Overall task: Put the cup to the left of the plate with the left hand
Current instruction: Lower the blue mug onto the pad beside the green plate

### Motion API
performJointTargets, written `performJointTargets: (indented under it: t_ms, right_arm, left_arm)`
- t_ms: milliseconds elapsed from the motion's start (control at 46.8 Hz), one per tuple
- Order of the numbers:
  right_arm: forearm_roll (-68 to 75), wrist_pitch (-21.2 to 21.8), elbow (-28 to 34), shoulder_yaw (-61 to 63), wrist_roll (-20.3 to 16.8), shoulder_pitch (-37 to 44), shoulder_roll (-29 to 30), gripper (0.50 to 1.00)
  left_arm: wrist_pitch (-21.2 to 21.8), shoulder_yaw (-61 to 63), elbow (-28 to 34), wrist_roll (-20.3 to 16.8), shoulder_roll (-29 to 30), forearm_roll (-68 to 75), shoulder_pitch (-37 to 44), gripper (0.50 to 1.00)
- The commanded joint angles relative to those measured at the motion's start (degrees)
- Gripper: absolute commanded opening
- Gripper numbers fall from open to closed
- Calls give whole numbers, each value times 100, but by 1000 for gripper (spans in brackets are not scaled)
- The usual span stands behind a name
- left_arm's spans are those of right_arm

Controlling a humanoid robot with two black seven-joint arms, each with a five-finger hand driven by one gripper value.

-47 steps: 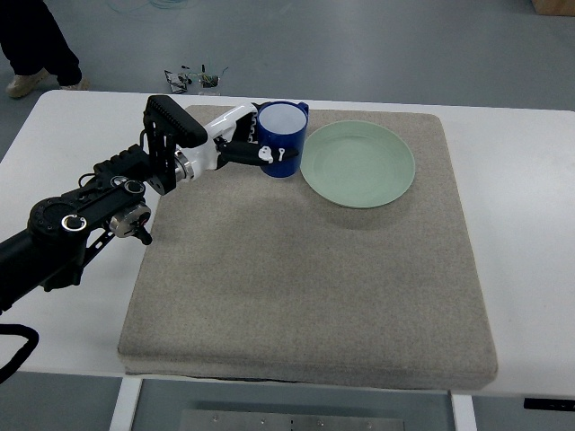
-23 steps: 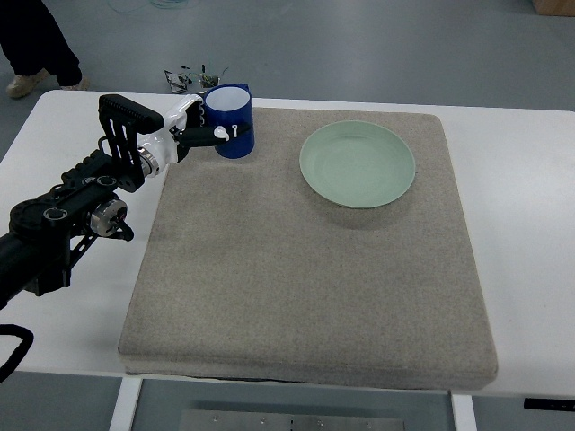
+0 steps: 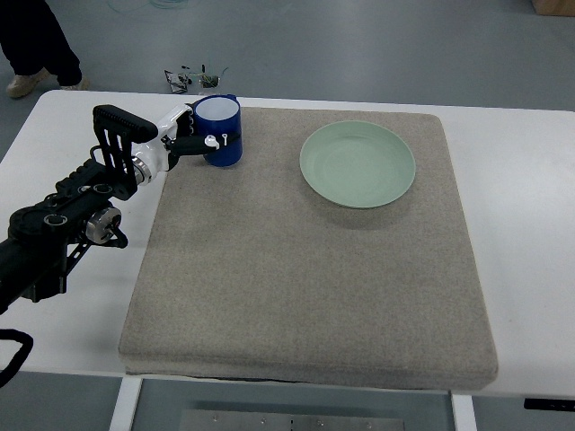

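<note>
A: Position of left hand [image 3: 184, 139]?
B: Upper left of frame, fingers clamped around blue cup [image 3: 218, 131] (arm entering from left edge).

A: Cup location and attitude?
B: Upright, mouth up, at upper left corner of grey mat [image 3: 305, 305]; directly right of the palm, long axis vertical.

A: Relation to green plate [image 3: 358, 164]?
B: Well apart, cup to the left, plate at upper centre-right. Likely only lowering and release remaining.

A: Right hand?
B: Not visible.
</note>
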Motion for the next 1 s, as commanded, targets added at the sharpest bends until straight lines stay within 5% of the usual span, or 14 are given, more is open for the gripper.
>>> performJointTargets:
  t_ms: [0, 256, 640, 982]
  right_arm:
    - [0, 0, -2, 0, 0, 0, 0, 934]
    - [0, 0, -1, 0, 0, 0, 0, 934]
    - [0, 0, -2, 0, 0, 0, 0, 934]
    - [0, 0, 7, 0, 0, 0, 0, 934]
  left_arm:
    - [-1, 0, 10, -8, 0, 8, 26, 641]
    - [-1, 9, 1, -44, 0, 43, 88, 696]
    - [7, 361, -17, -114, 9, 34, 79, 703]
    - [16, 352, -34, -123, 9, -10, 88, 840]
